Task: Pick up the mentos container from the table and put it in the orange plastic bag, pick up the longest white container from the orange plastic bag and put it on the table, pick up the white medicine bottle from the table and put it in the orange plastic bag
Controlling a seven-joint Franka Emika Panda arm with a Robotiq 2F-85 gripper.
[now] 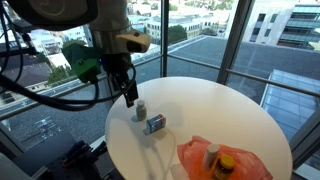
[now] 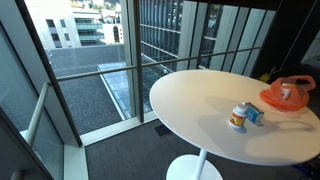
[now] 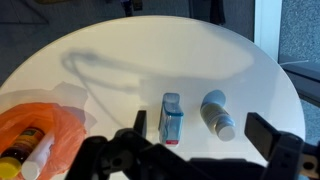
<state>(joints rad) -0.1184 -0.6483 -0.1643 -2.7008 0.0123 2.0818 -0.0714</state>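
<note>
Hovering above the round surface (image 3: pixel 120 50) with jaws released, gripping nothing. In the wrist view, flat on the surface at 10 o'clock from the jaw midpoint: the mentos container (image 3: pixel 170 118), long axis along 12–6, crosswise to the closing line. Just beside it at 1 o'clock, the white medicine bottle (image 3: pixel 216 113). Probably needs a small shift toward 9 before descending; orange plastic bag (image 3: pixel 35 140) at 8 o'clock

No text, brand or number can be read in any view. The blue container (image 3: pixel 170 118) lying on the table (image 3: pixel 120 50) has a printed face, but it is too blurred to make out. The labels on the white bottle (image 3: pixel 217 113) and inside the orange bag (image 3: pixel 40 135) are equally illegible.
</note>
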